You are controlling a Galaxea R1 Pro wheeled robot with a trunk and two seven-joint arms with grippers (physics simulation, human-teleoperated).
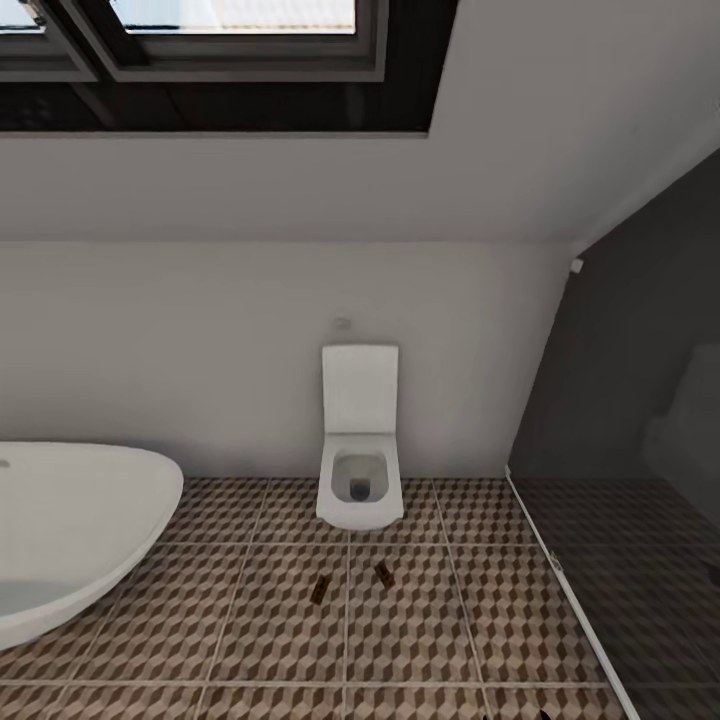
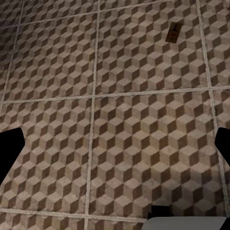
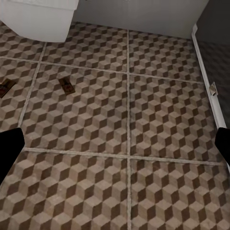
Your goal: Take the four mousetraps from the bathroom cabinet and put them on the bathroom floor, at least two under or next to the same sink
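Note:
Two mousetraps lie flat on the cube-patterned bathroom floor (image 1: 270, 640) just in front of the toilet: one (image 1: 320, 589) to the left, the other (image 1: 383, 574) to the right. The right wrist view shows the same pair, one mousetrap (image 3: 67, 86) and another at the picture's edge (image 3: 5, 88). A single mousetrap (image 2: 173, 32) appears far off in the left wrist view. My left gripper (image 2: 120, 139) and right gripper (image 3: 120, 136) both hang open over bare tiles, with nothing between their fingers. The cabinet and the sink are out of view.
A white wall-hung toilet (image 1: 360, 470) stands at the back wall. A rounded white bathtub (image 1: 70, 530) takes up the left. A dark glass partition (image 1: 620, 420) with a white floor rail (image 1: 570, 590) closes off the right side.

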